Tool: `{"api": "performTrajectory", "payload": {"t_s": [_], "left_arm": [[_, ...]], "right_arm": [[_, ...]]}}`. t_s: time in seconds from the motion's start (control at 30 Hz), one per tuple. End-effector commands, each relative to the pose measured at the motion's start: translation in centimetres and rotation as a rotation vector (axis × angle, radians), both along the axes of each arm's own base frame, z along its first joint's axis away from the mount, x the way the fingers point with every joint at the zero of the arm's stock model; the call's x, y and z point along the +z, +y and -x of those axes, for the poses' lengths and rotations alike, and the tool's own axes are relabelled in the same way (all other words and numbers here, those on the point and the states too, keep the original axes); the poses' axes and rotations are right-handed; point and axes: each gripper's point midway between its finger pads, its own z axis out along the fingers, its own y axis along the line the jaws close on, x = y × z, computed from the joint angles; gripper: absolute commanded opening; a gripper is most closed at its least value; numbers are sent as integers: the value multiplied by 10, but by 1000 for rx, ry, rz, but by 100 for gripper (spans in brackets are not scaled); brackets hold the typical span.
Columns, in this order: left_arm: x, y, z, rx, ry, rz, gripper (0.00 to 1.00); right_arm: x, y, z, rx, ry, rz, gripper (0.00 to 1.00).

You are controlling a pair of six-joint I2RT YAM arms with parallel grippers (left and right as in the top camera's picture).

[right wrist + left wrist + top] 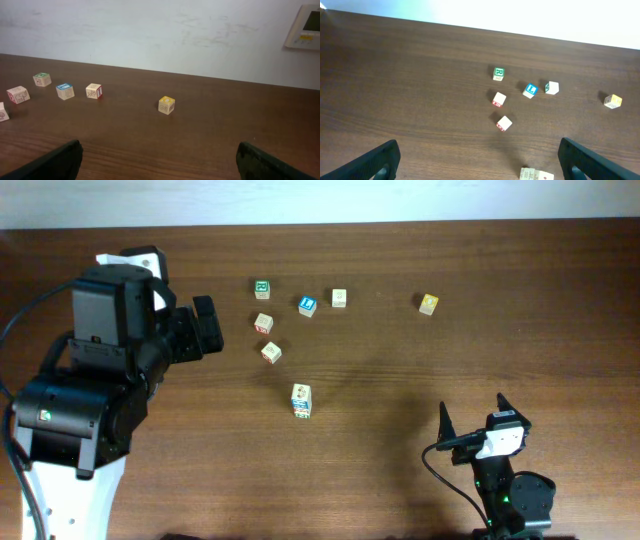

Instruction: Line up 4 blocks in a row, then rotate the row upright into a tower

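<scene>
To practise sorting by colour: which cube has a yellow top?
The lone cube farthest right in the overhead view: its top is yellow, while the rest show green, blue or pale tops.

Dark wood-grain table (200, 140) against a scuffed white wall (150, 30), possibly a thermostat panel (304, 26) top right.

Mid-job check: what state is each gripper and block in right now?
Left gripper, jaws open, empty
Right gripper, jaws open, empty
Pale block stack, cubes touching, ungripped
Green-topped cube, loose
Blue-topped cube, loose
Yellow-topped cube, loose, off alone
Three other pale cubes, loose, separate
</scene>
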Motion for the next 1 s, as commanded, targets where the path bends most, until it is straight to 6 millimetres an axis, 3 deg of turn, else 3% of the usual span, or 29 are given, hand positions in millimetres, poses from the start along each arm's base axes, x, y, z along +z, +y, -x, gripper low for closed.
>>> {"api": "performTrajectory", "payload": {"t_s": [0.0, 0.5, 0.6, 0.73, 0.83, 0.97], "left_arm": [[7, 3, 1, 8, -19, -8, 99], [3, 4, 5, 9, 1, -12, 99], [-1, 21, 11, 61, 16, -99, 99], [-8, 19, 21, -40, -89, -168, 99], [-19, 10, 30, -139, -243, -150, 99], [-57, 23, 50, -139, -405, -145, 99]], "right_arm": [[-3, 2, 0, 6, 1, 3, 98], [-3, 2, 0, 6, 1, 3, 98], [-3, 2, 0, 6, 2, 3, 98], [-3, 2, 0, 6, 2, 3, 98], [-3, 2, 0, 6, 2, 3, 98], [-3, 2, 0, 6, 2, 3, 98]]}}
